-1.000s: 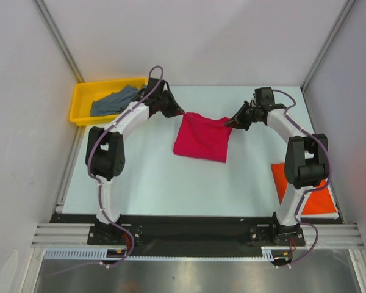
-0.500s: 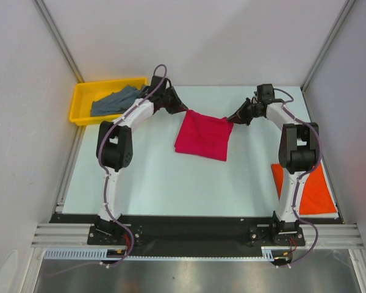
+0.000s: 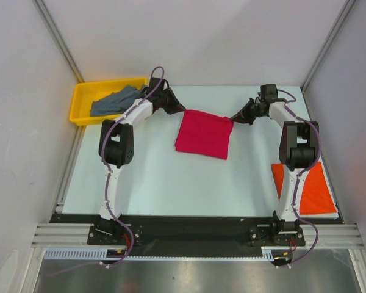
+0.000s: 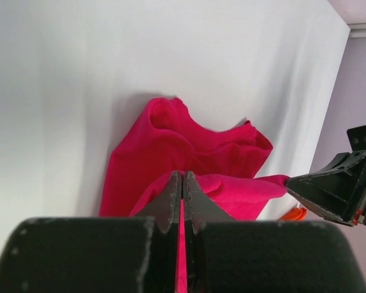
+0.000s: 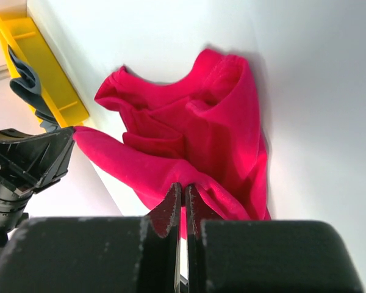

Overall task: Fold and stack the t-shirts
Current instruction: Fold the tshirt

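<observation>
The crimson-pink t-shirt (image 3: 202, 135) hangs stretched between my two grippers over the far middle of the table, its lower part lying on the surface. My left gripper (image 3: 182, 111) is shut on its far left corner (image 4: 183, 183). My right gripper (image 3: 233, 119) is shut on its far right corner (image 5: 184, 194). The shirt also shows in the left wrist view (image 4: 189, 152) and the right wrist view (image 5: 195, 134). The bright orange-red t-shirt (image 3: 311, 189) lies flat at the right edge. The grey-blue t-shirt (image 3: 114, 101) lies in the yellow tray (image 3: 85, 91).
The yellow tray stands at the far left corner, close to my left arm. White walls and metal frame rails close in the table on three sides. The orange-red shirt lies partly under my right arm's lower link (image 3: 296, 177).
Both grippers have carried the shirt's far edge further back and pulled it straighter. The shirt has flattened out. Both arms' elbows have swung inward.
</observation>
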